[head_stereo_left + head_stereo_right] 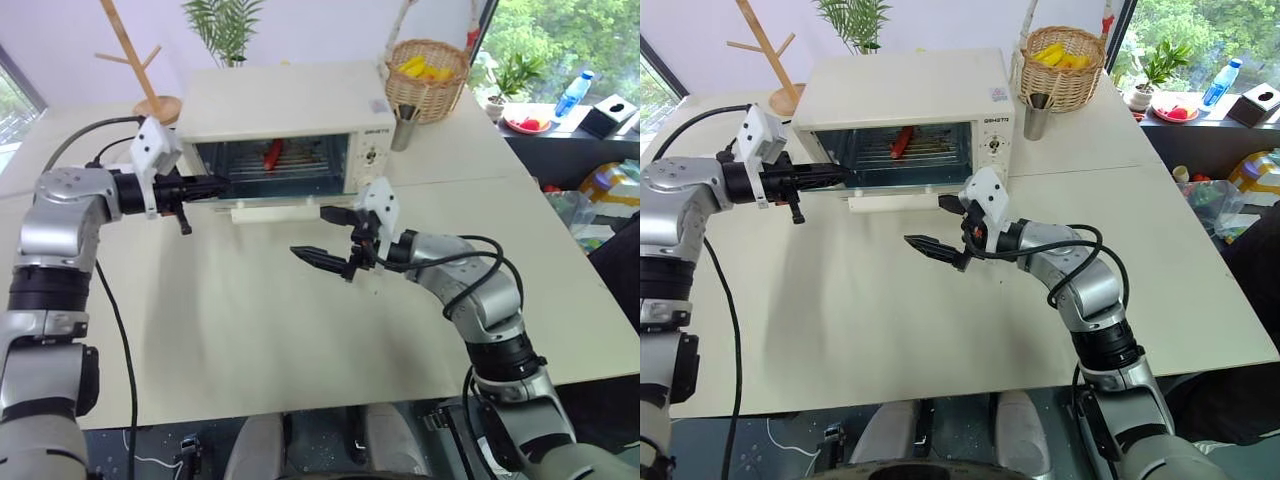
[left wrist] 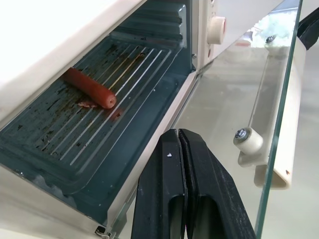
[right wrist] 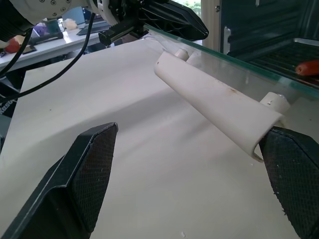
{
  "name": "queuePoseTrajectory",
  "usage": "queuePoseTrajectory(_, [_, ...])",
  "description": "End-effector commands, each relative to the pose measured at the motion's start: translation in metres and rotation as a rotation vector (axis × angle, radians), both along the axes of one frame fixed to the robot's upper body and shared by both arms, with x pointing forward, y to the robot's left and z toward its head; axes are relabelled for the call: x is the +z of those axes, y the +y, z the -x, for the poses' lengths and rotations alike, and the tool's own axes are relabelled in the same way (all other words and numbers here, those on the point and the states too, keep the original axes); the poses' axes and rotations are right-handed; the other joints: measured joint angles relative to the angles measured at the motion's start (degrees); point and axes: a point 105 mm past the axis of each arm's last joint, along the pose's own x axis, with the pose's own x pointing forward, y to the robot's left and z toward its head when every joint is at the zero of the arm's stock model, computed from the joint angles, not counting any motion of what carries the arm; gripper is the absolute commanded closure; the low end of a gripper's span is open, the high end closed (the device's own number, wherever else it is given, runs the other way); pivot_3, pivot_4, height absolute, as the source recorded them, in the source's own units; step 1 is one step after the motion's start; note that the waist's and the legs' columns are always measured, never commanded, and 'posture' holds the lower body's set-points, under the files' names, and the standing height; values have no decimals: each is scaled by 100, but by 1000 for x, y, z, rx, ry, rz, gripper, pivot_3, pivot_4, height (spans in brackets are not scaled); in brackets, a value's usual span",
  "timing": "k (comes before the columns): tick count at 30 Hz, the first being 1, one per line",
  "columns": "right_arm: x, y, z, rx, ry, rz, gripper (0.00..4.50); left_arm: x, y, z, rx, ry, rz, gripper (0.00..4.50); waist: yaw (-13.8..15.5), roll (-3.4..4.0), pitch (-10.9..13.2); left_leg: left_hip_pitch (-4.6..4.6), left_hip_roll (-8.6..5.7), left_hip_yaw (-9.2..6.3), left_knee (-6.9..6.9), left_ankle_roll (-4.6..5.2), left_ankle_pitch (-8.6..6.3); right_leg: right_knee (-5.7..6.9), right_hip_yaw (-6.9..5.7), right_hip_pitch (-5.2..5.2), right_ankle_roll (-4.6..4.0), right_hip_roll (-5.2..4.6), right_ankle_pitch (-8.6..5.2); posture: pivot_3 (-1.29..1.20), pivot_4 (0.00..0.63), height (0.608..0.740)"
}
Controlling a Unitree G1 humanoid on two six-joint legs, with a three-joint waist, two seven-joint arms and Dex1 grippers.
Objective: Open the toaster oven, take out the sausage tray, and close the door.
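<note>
Showing, from the head: cream-white boxy toaster oven (image 1: 285, 130) with glass door (image 1: 262, 208) lowered; left gripper (image 1: 222, 184) closed empty at its mouth, right gripper (image 1: 322, 234) spread wide before the handle. Left wrist: dark sausage tray (image 2: 94, 129) inside. Right wrist: cream-white bar handle (image 3: 214, 104) between spread fingers (image 3: 82, 174).

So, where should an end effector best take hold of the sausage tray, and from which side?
Probably at the sausage tray's front rim, coming level from the front over the lowered door. That edge faces the opening; the toaster oven walls close off the other sides, and the sausage lies farther back.
</note>
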Motion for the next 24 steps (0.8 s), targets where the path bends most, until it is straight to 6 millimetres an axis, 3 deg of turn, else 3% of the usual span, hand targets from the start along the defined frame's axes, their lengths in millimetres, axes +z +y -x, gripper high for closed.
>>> queuePoseTrajectory(1, [12, -11, 5, -32, -61, 19, 0, 11, -2, 1, -15, -37, 5, 4467, 4, -3, -2, 0, 0, 3, 0, 0, 0, 0, 2, 0, 0, 0, 0, 0, 150, 740])
queuePoseTrajectory(6, [4, -37, 6, -113, -45, 84, 0, 8, -5, 1, -24, -20, 24, 4467, 15, -18, 0, 1, 0, 10, 4, 0, 0, 1, 7, 0, 1, -1, 1, 0, 150, 740])
queuePoseTrajectory(9, [4, -48, 16, -116, -32, 97, 0, 0, -7, 4, -31, 5, 38, 4467, 17, -19, 0, 2, 0, 11, 6, 0, 0, 2, 9, 0, 1, -1, 1, 0, 150, 740])
queuePoseTrajectory(13, [10, -59, 43, -60, -6, 105, 0, -19, -13, 13, -41, 70, 69, 4467, 20, -21, 0, 3, 3, 17, 4, 1, 0, 0, 16, 1, 1, -1, 1, 0, 150, 740])
queuePoseTrajectory(15, [17, -64, 49, -67, -10, 95, 0, -44, -17, 20, -32, 128, 86, 4467, 26, -53, 4, 4, 5, 18, 10, 1, 0, 1, 17, 1, 2, 2, 1, 0, 150, 740])
queuePoseTrajectory(24, [28, -67, 41, -139, -33, 56, 0, -86, -26, 25, 44, 206, 128, 4467, 33, -78, 12, 6, 14, 37, 50, 1, 0, -4, 41, 14, 6, 1, 27, 0, 150, 740])
